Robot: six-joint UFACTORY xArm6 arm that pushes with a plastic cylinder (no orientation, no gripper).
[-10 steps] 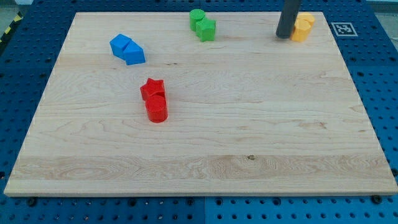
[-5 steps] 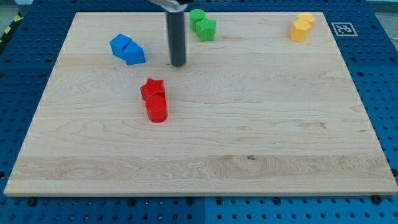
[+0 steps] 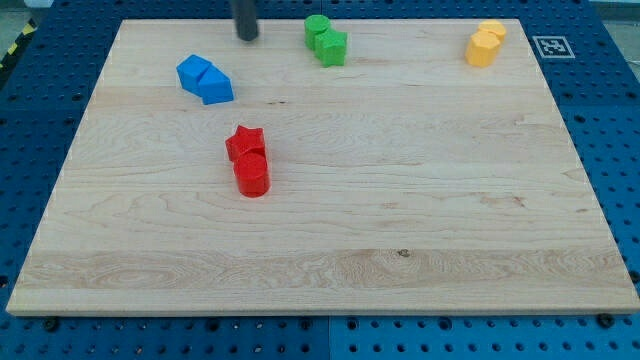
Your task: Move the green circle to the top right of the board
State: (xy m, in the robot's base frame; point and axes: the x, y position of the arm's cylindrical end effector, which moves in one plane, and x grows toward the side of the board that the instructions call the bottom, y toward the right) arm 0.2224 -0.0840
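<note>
The green circle (image 3: 317, 27) stands near the board's top edge, a little left of centre, touching a second green block (image 3: 332, 46) at its lower right. My tip (image 3: 246, 36) rests on the board near the top edge, to the left of the green circle with a clear gap between them. The rod rises out of the view's top.
Two blue blocks (image 3: 205, 79) lie together at the upper left. A red star (image 3: 245, 142) touches a red cylinder (image 3: 252, 175) left of centre. Two yellow blocks (image 3: 486, 43) sit at the top right corner. A fiducial tag (image 3: 552, 46) lies beyond the board's right edge.
My tip went from beside the yellow blocks at the top right, across to below-left of the green blocks, then up to the top edge left of the green circle. No block moved.
</note>
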